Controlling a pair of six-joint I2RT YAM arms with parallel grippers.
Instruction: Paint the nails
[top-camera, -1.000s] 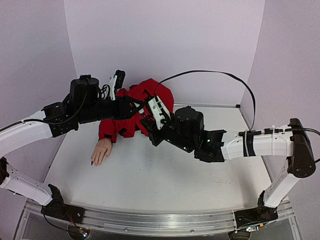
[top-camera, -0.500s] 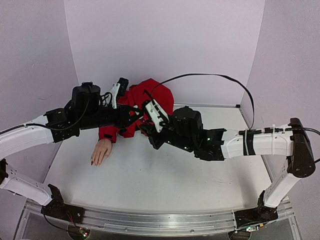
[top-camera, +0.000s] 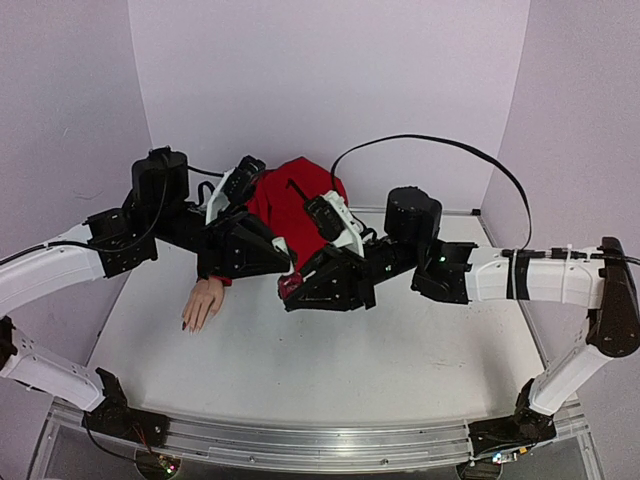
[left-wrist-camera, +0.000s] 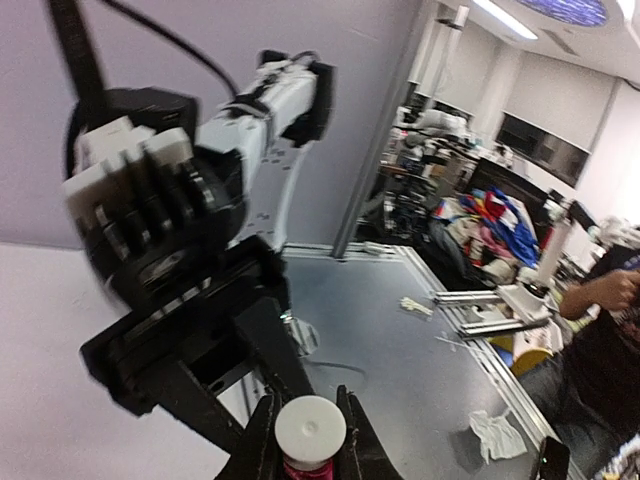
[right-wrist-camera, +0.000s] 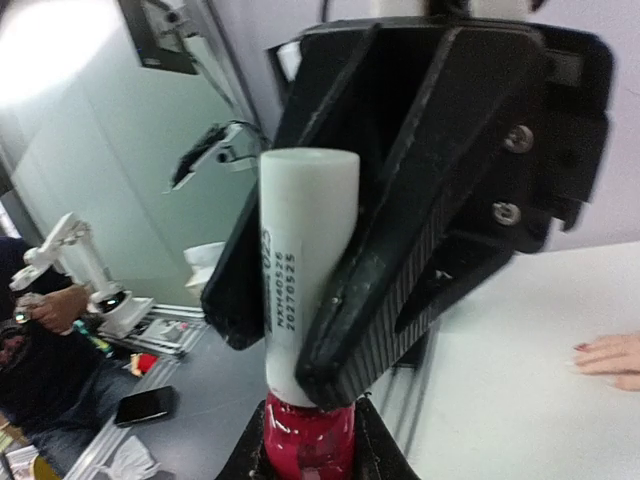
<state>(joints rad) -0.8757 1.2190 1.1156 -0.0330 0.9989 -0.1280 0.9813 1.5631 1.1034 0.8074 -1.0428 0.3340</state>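
Observation:
A small pink-red polish bottle (right-wrist-camera: 308, 440) with a white cap (right-wrist-camera: 305, 270) is held in the air between both grippers. My right gripper (right-wrist-camera: 308, 445) is shut on the bottle's red body. My left gripper (left-wrist-camera: 310, 432) is shut on the white cap (left-wrist-camera: 310, 430); its black fingers (right-wrist-camera: 400, 270) show in the right wrist view. In the top view the two grippers meet at the bottle (top-camera: 289, 286). The beige mannequin hand (top-camera: 203, 302) lies palm down on the table to the left, with dark nails (top-camera: 186, 325). Its fingertips and one dark nail (right-wrist-camera: 581, 347) show in the right wrist view.
The red jacket sleeve (top-camera: 290, 200) is bunched behind the grippers against the back wall. A black cable (top-camera: 430, 140) arcs over the right arm. The white tabletop (top-camera: 330, 370) stretches in front of the grippers to the metal rail (top-camera: 320, 445).
Both wrists have turned and the grippers have come forward and lower, away from the sleeve. They now meet end to end on the bottle, right of the mannequin hand.

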